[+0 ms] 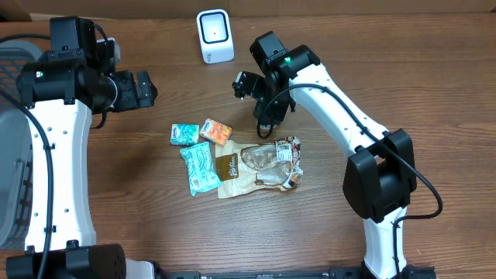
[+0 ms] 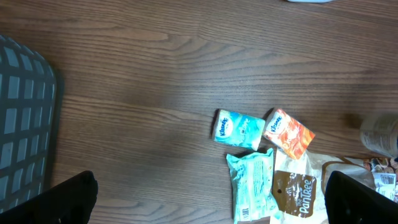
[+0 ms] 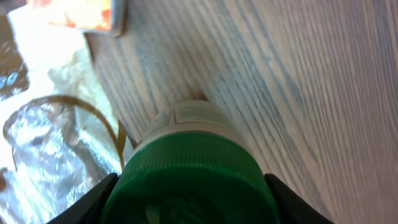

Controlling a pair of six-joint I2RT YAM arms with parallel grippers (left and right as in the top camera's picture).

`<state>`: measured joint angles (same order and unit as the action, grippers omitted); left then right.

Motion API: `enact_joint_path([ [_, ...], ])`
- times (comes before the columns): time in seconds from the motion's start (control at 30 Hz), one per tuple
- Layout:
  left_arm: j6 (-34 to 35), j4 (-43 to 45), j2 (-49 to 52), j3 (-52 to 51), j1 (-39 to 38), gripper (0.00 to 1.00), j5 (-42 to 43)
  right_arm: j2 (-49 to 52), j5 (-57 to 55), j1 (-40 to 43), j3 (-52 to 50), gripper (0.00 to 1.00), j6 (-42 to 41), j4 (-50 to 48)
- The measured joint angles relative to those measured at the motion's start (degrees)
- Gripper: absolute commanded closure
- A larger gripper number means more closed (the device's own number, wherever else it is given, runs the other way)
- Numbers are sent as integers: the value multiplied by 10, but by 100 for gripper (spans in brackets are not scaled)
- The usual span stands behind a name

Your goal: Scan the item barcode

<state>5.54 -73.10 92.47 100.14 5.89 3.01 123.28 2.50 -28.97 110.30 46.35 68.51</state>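
overhead: right gripper (image 1: 266,116) sat low beside the snack bag (image 1: 260,167), well apart from the scanner (image 1: 215,35); left gripper (image 1: 146,87) was spread wide, holding nothing; left wrist: bottle (image 2: 380,134) stood at the bag's edge; grey basket (image 2: 25,124) showed no contents in its visible part; right wrist: fingers (image 3: 90,202) pinched the green cap (image 3: 189,180); recommended: lift straight, then turn the barcode squarely toward the scanner.

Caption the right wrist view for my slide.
Right gripper clamps a green-capped bottle; wooden table, clear snack bag and orange packet lie beyond.
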Motion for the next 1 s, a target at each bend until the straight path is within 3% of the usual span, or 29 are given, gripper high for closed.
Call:
enact_joint_path([
  [0.13, 0, 0, 0, 0, 0, 0, 0, 0, 12, 0, 0, 55, 34, 0],
  [0.27, 0, 0, 0, 0, 0, 0, 0, 0, 24, 0, 0, 53, 5, -6],
  [0.37, 0, 0, 0, 0, 0, 1, 0, 0, 34, 0, 0, 53, -61, -21],
  [0.47, 0, 0, 0, 0, 0, 1, 0, 0, 41, 1, 0, 59, -158, -42],
  [0.5, 0, 0, 0, 0, 0, 0, 0, 0, 43, 2, 0, 59, -218, -52],
  [0.67, 0, 0, 0, 0, 0, 1, 0, 0, 48, 10, -1, 55, -345, -62],
  [1.0, 0, 0, 0, 0, 0, 0, 0, 2, 47, 32, -74, 49, -449, -97],
])
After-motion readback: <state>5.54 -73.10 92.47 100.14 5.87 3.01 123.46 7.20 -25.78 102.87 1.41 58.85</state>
